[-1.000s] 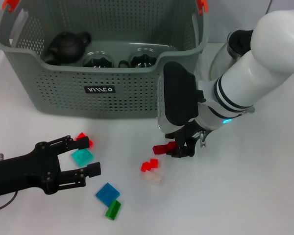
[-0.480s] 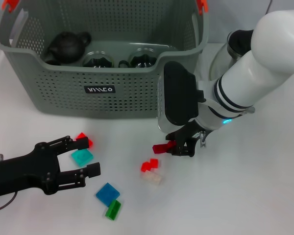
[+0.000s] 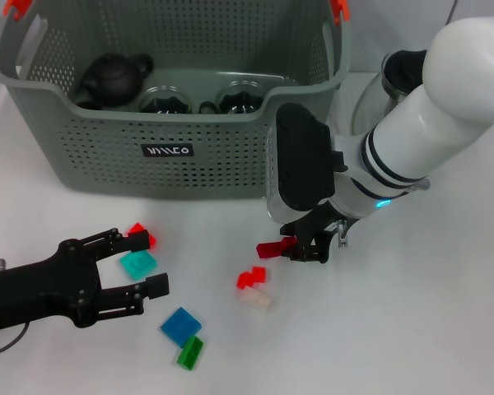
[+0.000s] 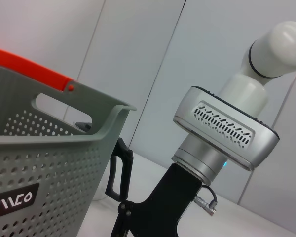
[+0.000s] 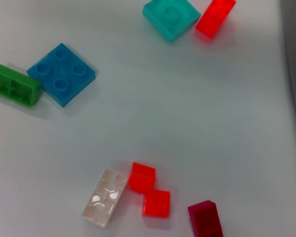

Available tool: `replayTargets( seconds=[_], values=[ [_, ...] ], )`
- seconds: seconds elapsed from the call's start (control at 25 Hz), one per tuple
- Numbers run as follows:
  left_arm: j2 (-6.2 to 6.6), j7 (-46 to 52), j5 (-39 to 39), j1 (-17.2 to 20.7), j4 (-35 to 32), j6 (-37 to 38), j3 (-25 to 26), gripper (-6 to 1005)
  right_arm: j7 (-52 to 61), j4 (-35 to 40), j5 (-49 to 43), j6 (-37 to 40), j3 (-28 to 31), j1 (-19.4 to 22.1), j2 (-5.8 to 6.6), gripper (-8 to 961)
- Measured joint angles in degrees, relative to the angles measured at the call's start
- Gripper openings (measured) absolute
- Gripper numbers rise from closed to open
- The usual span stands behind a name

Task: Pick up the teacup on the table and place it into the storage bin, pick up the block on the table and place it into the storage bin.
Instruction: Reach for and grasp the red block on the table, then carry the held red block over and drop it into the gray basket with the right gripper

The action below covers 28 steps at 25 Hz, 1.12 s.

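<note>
Pinching a dark red block [image 3: 272, 248] by one end, the right gripper [image 3: 300, 247] (storage bin [image 3: 107, 160] at eleven o'clock) risks dropping it mid-lift.

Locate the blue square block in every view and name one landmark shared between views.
Head view: blue block lies low and left of centre, touching the green block.
Left wrist view: not in it.
Right wrist view: blue block at upper left, beside the green block.
Shared landmark: the green block.
</note>
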<state>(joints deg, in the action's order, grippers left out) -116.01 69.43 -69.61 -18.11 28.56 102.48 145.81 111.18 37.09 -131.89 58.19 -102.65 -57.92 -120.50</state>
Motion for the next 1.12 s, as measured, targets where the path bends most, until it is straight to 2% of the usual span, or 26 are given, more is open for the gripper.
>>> replayTargets(
  seconds=[0.72, 0.84, 1.12],
  values=[
    [0.00, 0.06, -0.01, 0.00, -0.09, 0.02, 0.00, 854, 0.11, -0.61, 0.22, -0.27, 0.02, 0.00, -0.09, 305],
    [0.00, 0.08, -0.06, 0.00, -0.09, 0.07, 0.00, 854, 0.71, -0.48, 0.13, -0.14, 0.62, 0.00, -0.08, 214],
    [0.00, 0.11, -0.03, 0.00, -0.09, 0.41, 0.00, 854, 1.51, 0.33, -0.25, 2.03, 2.41, 0.00, 0.17, 210]
  ],
)
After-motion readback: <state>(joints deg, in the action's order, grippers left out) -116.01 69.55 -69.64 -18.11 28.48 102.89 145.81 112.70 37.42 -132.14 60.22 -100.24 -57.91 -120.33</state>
